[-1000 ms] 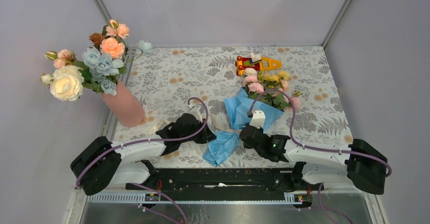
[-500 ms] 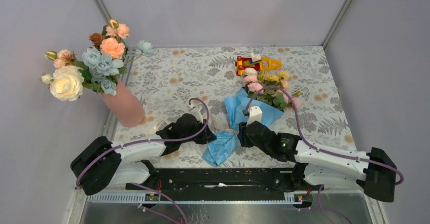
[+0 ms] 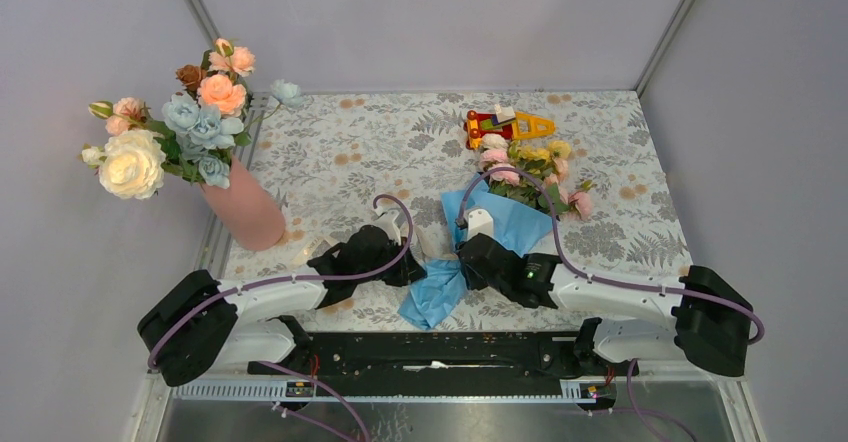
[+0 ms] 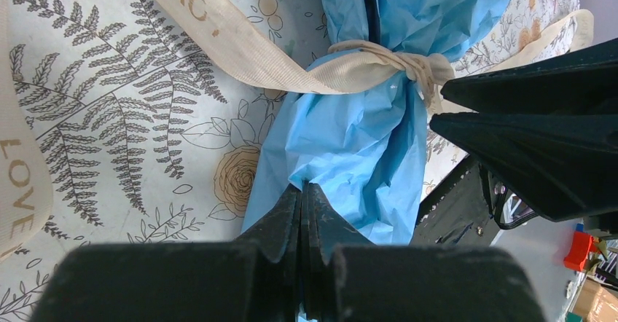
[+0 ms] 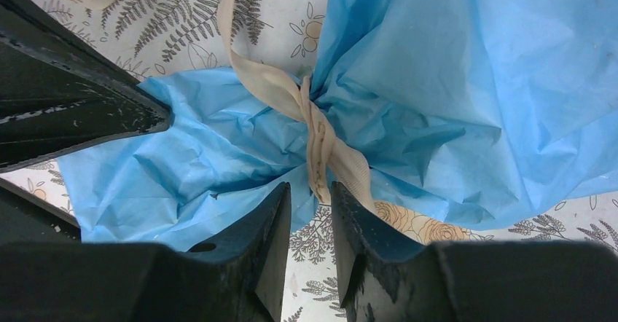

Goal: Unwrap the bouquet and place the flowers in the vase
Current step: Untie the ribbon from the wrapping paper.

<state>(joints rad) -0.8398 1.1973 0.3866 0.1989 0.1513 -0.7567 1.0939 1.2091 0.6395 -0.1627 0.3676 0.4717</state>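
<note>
While left pincer (image 4: 302, 188) meets bouquet (image 4: 350, 143) edge, right pincer (image 5: 312, 192) nears ribbon (image 5: 321, 138).

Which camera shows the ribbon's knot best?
The left wrist view: the knot shows whole, cinching the blue paper. The right wrist view shows only a twisted ribbon band. In the top view it is too small to tell.

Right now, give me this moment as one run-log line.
stage: unwrapping | left end effector: shut at blue paper tail | right end effector: slightly open at ribbon | ribbon: tied | flowers: wrapped, on table
</note>
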